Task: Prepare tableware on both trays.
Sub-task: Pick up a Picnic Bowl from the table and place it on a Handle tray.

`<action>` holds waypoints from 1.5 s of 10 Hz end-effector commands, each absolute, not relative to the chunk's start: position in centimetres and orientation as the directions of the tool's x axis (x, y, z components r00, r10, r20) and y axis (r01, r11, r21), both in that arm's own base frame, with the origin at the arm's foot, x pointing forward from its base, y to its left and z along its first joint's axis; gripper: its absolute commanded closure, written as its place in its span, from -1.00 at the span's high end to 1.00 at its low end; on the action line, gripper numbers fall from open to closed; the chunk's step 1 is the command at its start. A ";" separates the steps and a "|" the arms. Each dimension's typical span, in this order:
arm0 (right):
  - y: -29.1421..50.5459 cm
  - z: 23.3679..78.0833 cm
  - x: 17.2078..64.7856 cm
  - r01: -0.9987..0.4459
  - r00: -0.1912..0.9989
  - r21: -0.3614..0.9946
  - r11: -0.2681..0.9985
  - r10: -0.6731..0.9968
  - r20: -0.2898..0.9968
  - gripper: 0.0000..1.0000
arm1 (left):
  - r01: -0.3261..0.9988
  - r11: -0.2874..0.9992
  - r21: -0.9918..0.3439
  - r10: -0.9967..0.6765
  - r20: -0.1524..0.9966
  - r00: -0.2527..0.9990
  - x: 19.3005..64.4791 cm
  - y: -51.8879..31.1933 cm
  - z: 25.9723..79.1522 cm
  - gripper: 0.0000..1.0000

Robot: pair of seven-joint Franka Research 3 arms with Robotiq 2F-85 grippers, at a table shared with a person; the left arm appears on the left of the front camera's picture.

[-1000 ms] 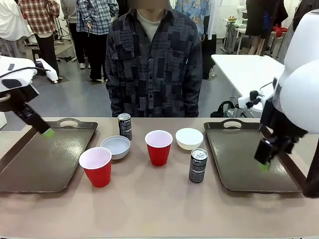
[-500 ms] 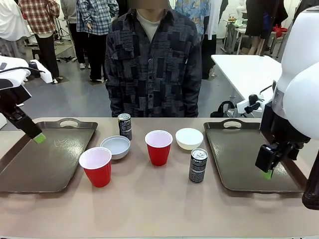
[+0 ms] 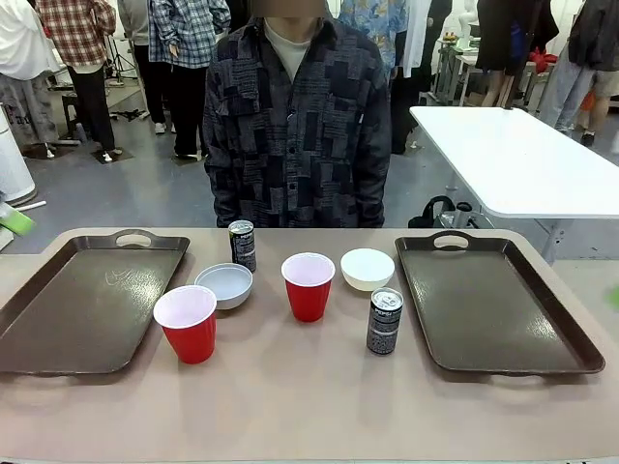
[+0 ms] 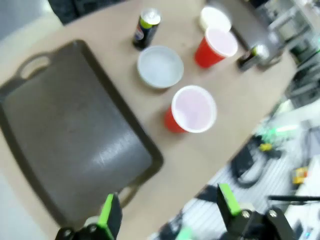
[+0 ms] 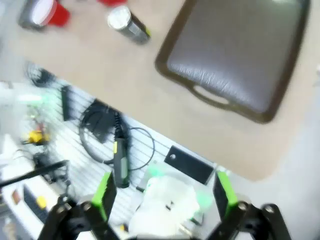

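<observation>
Two dark brown trays lie bare on the table, the left tray and the right tray. Between them stand the red cups, white bowls and cans (nothing loaded yet), probably grouped centrally so either arm can reach. High above, the left gripper and right gripper hang with jaws apart, holding nothing.
</observation>
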State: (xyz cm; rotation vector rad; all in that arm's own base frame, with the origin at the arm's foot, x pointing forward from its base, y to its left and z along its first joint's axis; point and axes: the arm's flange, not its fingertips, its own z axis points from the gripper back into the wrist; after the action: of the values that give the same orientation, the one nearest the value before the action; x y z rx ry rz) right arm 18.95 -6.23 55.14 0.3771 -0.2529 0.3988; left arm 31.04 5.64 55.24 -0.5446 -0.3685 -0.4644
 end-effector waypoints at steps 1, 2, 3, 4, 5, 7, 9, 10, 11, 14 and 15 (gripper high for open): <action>-14.6 55.2 16.6 -0.360 0.907 0.620 0.697 0.107 0.406 1.00 | 0.412 0.646 -0.643 -0.178 0.398 0.900 33.1 10.0 56.4 1.00; -17.8 54.5 15.6 -0.350 0.904 0.682 0.642 0.041 0.426 1.00 | 0.379 0.600 -0.704 -0.124 0.386 0.914 33.7 12.1 56.0 1.00; -20.8 53.5 14.3 -0.345 0.900 0.738 0.580 -0.018 0.436 1.00 | 0.332 0.574 -0.749 -0.048 0.373 0.926 33.5 14.3 55.7 1.00; -23.5 52.7 13.2 -0.344 0.892 0.778 0.526 -0.078 0.446 1.00 | 0.305 0.562 -0.769 0.007 0.374 0.928 33.1 16.3 55.6 1.00; -25.8 52.5 12.4 -0.352 0.885 0.800 0.486 -0.105 0.453 1.00 | 0.288 0.566 -0.773 0.053 0.382 0.922 32.2 18.1 55.4 1.00; -27.4 53.4 11.5 -0.321 0.894 0.817 0.480 -0.132 0.429 1.00 | 0.253 0.568 -0.783 0.119 0.382 0.916 30.6 20.9 55.1 1.00; -28.7 54.7 12.2 -0.244 0.914 0.844 0.477 -0.179 0.365 1.00 | 0.227 0.576 -0.785 0.162 0.382 0.910 30.7 22.4 55.1 1.00; -28.9 55.0 12.2 -0.222 0.919 0.849 0.479 -0.188 0.346 1.00 | 0.207 0.580 -0.788 0.181 0.372 0.910 31.1 22.9 54.8 1.00; -29.2 55.2 12.3 -0.212 0.920 0.853 0.477 -0.196 0.338 1.00 | 0.181 0.581 -0.794 0.194 0.351 0.916 31.2 23.4 54.5 1.00; -29.8 56.1 12.8 -0.174 0.929 0.848 0.500 -0.202 0.310 1.00 | 0.124 0.600 -0.790 0.207 0.303 0.930 31.8 23.4 54.3 1.00; -29.5 56.2 13.3 -0.169 0.936 0.843 0.510 -0.185 0.299 1.00 | 0.120 0.604 -0.788 0.205 0.299 0.932 32.1 23.5 54.3 1.00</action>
State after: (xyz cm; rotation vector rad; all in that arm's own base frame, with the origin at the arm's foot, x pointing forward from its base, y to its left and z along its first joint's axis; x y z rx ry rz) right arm 13.52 -29.71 55.77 1.0469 -0.3810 -0.0342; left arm 31.96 23.54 53.70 -0.9320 -0.3771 0.0357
